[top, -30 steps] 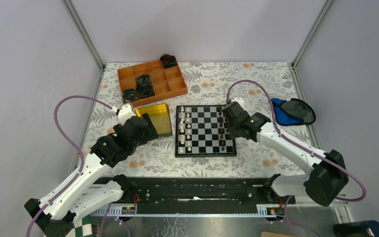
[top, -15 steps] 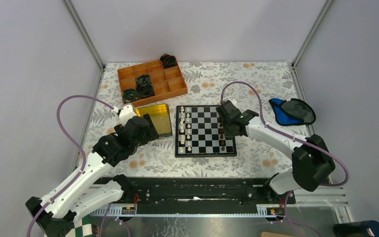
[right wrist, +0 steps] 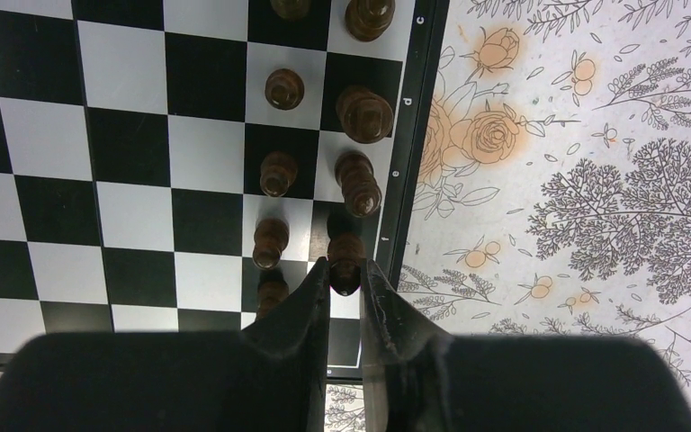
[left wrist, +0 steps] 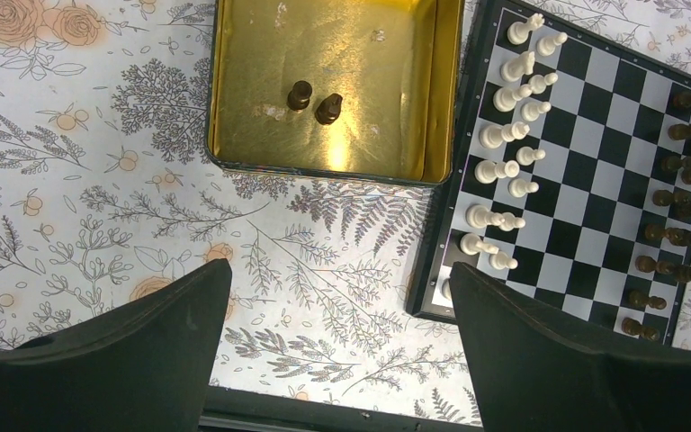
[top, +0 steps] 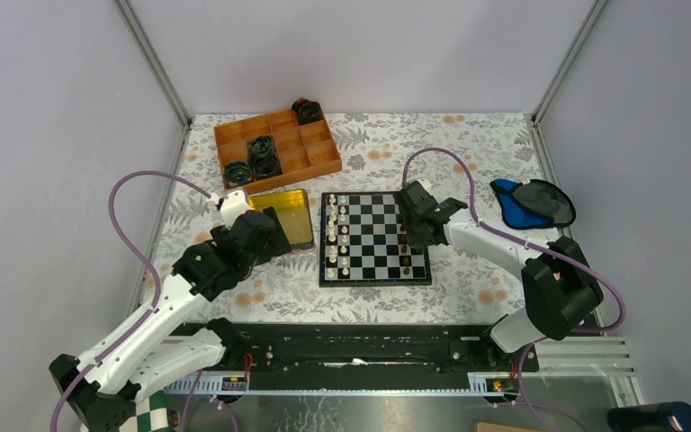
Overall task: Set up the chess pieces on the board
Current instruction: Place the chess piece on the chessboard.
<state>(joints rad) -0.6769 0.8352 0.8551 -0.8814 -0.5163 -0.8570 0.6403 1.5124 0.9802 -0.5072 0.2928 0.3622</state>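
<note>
The board (top: 374,281) lies mid-table. White pieces (top: 337,238) fill its left two columns and dark brown pieces (top: 408,256) stand along its right side. My right gripper (top: 413,227) hangs over the right columns. In the right wrist view the gripper (right wrist: 345,267) is shut on a dark brown piece (right wrist: 345,254) at the board's (right wrist: 135,135) edge column. My left gripper (top: 273,236) is open and empty; in its wrist view (left wrist: 342,274) it hovers above the cloth. Beyond it a gold tin (left wrist: 234,90) holds two dark pieces (left wrist: 300,94) (left wrist: 328,108).
An orange compartment tray (top: 310,160) with black coiled objects stands at the back left. A blue and black pouch (top: 533,202) lies to the right of the board. The gold tin (top: 281,203) stands close to the board's left side. Flowered cloth covers the table.
My right arm has folded in and its gripper has shifted slightly along the board's right columns. My left arm has barely moved.
</note>
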